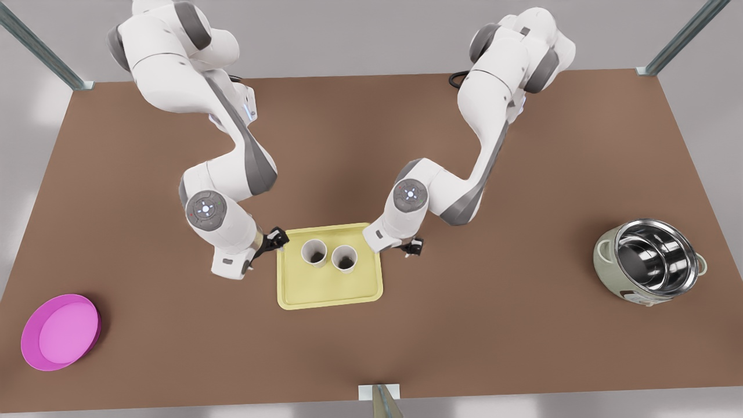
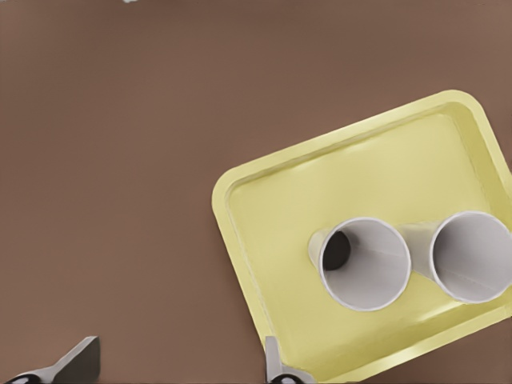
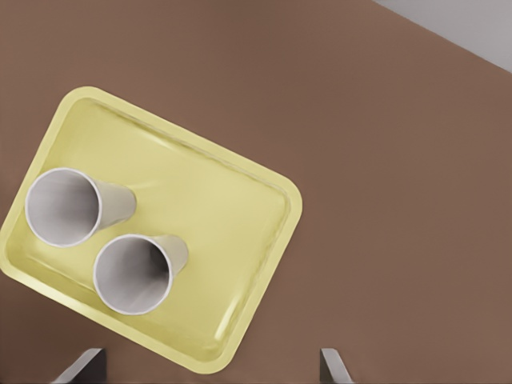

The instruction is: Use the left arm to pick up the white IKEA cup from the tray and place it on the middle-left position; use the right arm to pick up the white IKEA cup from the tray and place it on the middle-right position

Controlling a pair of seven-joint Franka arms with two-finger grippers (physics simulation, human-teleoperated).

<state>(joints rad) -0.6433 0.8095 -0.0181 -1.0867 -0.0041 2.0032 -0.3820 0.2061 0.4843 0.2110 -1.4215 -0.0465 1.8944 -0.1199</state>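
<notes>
Two white cups stand upright side by side on the pale yellow tray (image 1: 331,293), near the centre of the front view and slightly below the middle. The cup on the front view's left (image 1: 314,252) and the cup on the front view's right (image 1: 344,258) are plain, tapered and open-topped, rims nearly touching, and each shows only a dark shadowed bottom inside. They sit in the tray's upper half; the lower half is bare. The tray is rectangular with rounded corners and a low raised rim, and lies flat on the brown table (image 1: 493,325).

The left gripper (image 1: 277,239) hangs just off the tray's upper-left corner in the front view, fingers spread apart with nothing between them; the left wrist view shows one fingertip (image 2: 76,362) over bare table. The right gripper (image 1: 413,248) hangs just past the tray's right edge, its fingers (image 3: 334,366) likewise spread and holding nothing.

At the lower left of the front view lies a round magenta plate (image 1: 35,348). At the right sits a pale green cooker (image 1: 609,267), lid off, its shiny steel inner pot (image 1: 656,255) holding nothing visible.
</notes>
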